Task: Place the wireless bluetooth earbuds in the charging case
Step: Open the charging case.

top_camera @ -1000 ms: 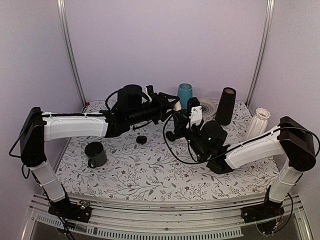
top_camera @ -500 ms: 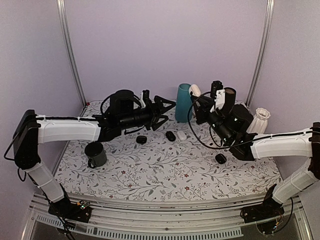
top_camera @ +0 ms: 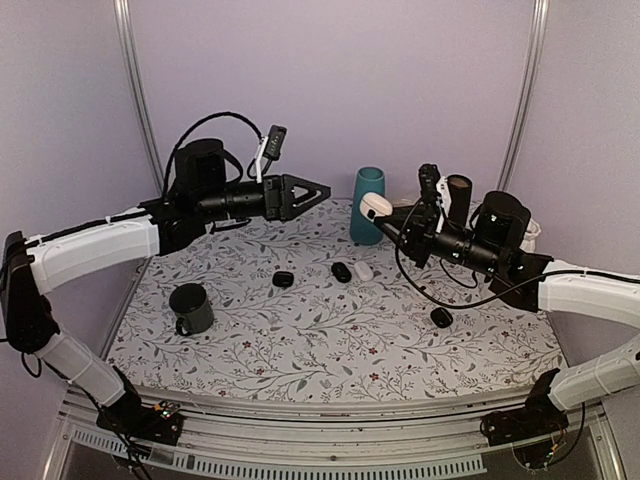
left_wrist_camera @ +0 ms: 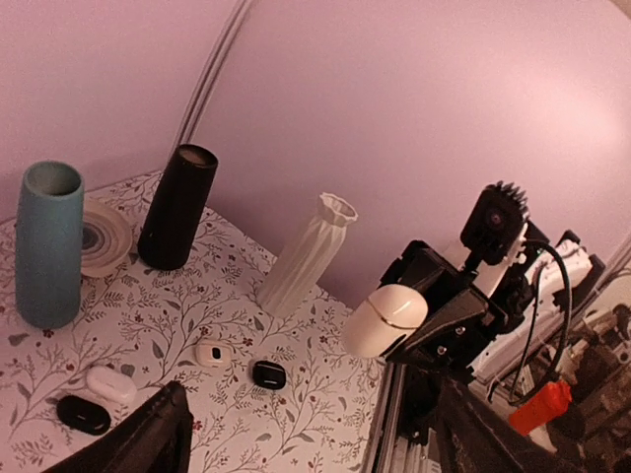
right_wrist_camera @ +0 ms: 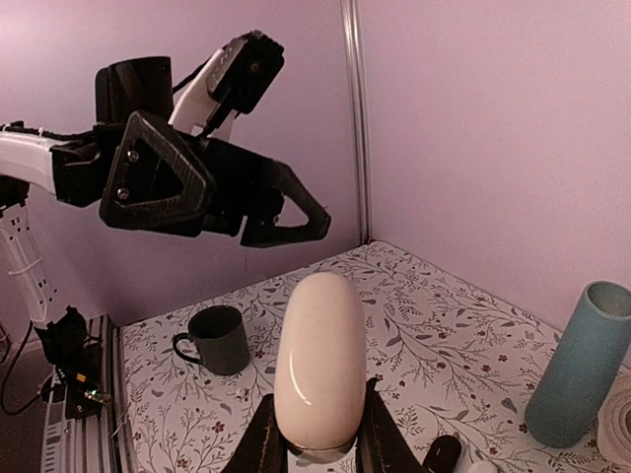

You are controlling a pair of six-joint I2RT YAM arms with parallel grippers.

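Aloft, right end effector (top_camera: 382,211) clamps oval case (top_camera: 374,205).

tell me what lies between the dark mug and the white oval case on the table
In the top view, two small black cases: one roughly midway from the mug, the other right beside the white oval case.

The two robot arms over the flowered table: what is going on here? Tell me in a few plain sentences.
The right gripper holds a white oval case nearly level in the air above the flowered table, clamped at one end. The left gripper hangs opposite it, jaws open and empty. A small white charging case with a dark spot lies on the table beside a black case. No loose earbuds can be made out.
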